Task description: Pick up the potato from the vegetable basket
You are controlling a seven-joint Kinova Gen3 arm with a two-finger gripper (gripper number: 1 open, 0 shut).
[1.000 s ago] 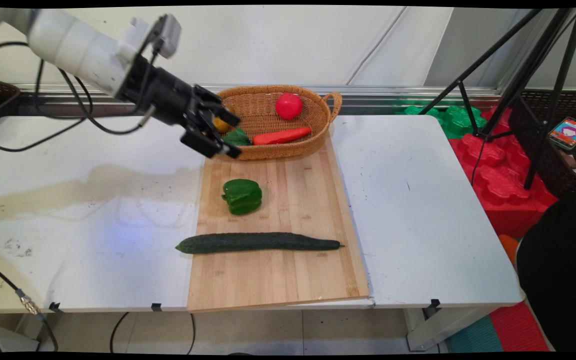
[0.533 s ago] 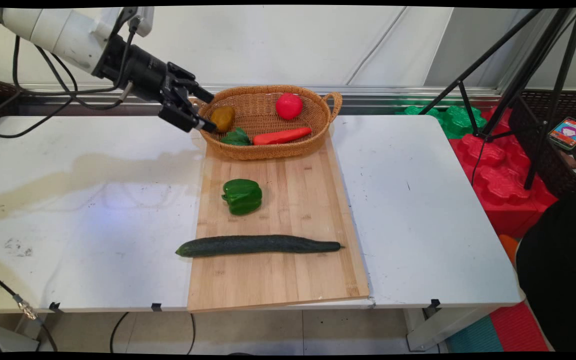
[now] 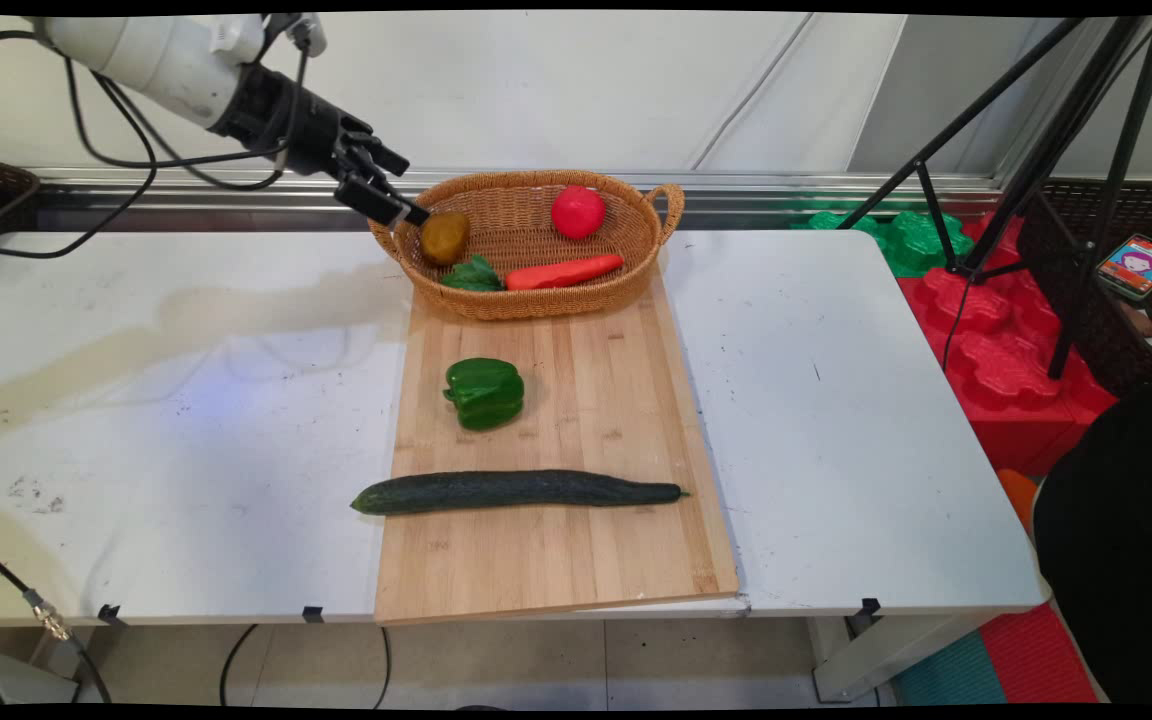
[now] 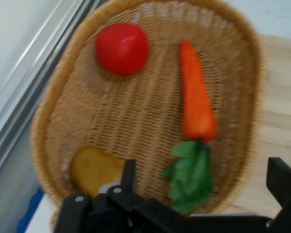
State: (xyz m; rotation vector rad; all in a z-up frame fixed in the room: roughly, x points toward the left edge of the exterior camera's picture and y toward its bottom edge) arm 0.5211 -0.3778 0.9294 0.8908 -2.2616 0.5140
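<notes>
Jaws spread — over basket [image 4: 252, 87], near potato [image 4: 94, 170]

Gripper [image 3: 401, 190] drawn back left off basket [image 3: 526, 300]; potato [image 3: 445, 237] uncovered.

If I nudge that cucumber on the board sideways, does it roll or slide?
Probably rolls: the cucumber is long, round and lies flat on the smooth cutting board. It curves slightly, so it may pivot rather than travel straight. Its left tip overhangs the board edge, so that end could drop onto the table.
</notes>
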